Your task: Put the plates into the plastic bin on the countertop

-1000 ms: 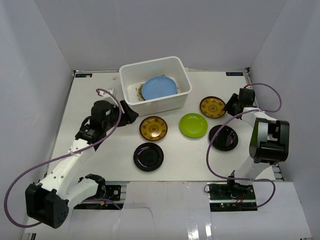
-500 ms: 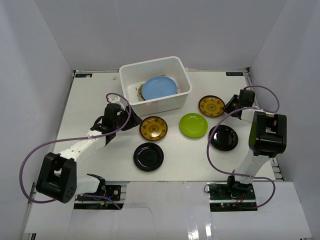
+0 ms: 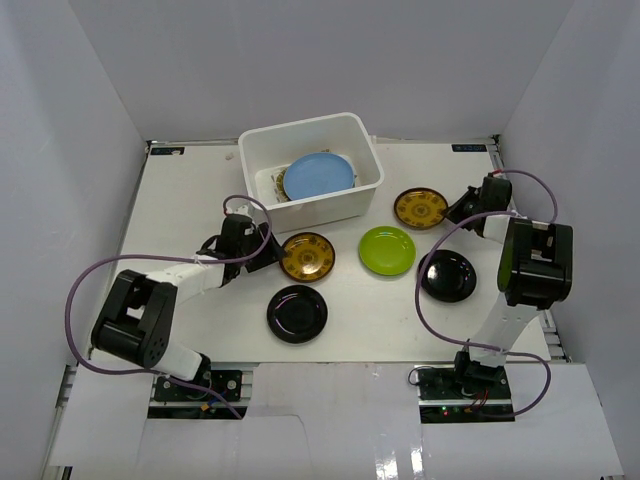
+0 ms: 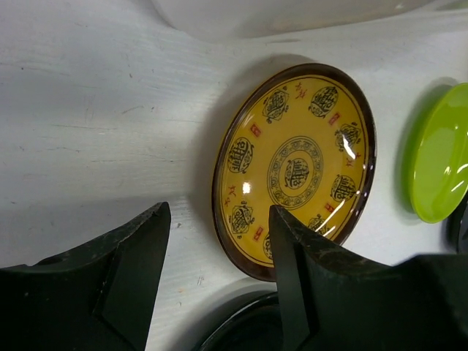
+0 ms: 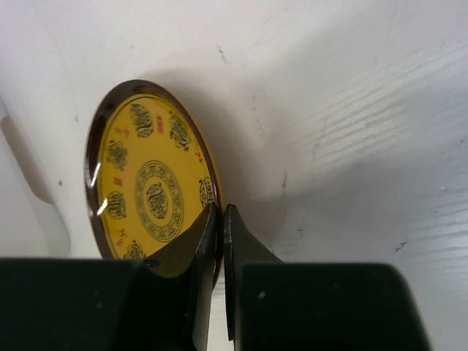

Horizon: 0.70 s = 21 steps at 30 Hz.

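My left arm has folded low and swung in from the bin's near corner, so my left gripper now sits with its jaws apart at the rim of the left gold plate. My right gripper was half open; it has pinched shut on the edge of the right gold plate, which has slid slightly toward the bin.
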Each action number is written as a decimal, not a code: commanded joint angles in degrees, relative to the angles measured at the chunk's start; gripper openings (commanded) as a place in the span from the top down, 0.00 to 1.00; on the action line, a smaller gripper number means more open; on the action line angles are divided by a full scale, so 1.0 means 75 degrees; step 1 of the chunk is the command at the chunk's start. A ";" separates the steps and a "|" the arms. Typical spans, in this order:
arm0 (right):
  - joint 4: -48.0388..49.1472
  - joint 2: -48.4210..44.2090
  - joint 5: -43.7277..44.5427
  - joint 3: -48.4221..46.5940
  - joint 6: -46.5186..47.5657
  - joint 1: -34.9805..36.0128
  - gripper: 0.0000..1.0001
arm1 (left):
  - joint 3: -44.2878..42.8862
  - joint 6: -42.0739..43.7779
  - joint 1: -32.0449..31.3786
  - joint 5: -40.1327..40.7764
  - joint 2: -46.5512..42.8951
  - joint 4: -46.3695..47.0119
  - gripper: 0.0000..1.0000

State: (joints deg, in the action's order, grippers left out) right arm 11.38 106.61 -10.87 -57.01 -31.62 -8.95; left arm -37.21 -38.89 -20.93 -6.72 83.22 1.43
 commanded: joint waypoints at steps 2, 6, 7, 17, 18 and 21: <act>0.0182 -0.1213 0.0301 -0.0039 -0.0050 -0.0014 0.92 | -0.0078 -0.0017 -0.0092 -0.0299 0.0318 0.0207 0.33; 0.0276 -0.2481 0.0185 -0.0144 -0.0202 -0.0025 0.92 | -0.0007 -0.0052 -0.0162 -0.0346 0.0400 0.0383 0.34; 0.0323 -0.2681 0.0091 -0.0202 -0.0260 0.0009 0.92 | -0.0019 -0.0052 -0.0163 -0.0346 0.0400 0.0395 0.34; -0.0191 -0.2359 0.0290 -0.2415 0.0360 0.2832 0.92 | -0.0042 -0.0169 -0.0256 -0.0124 0.0705 0.0571 0.62; -0.0413 -0.2135 0.0371 -0.3021 0.0464 0.3252 0.92 | -0.0031 -0.0204 -0.0256 -0.0089 0.0658 0.0536 0.62; -0.0754 -0.1256 0.0827 -0.4204 0.0885 0.4002 0.92 | 0.0016 -0.0240 -0.0256 0.0005 0.0553 0.0512 0.67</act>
State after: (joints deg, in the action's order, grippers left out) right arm 8.97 92.97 -8.43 -80.84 -28.99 17.30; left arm -37.21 -40.38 -22.63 -7.90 88.75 4.56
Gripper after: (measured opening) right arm 0.089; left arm 0.342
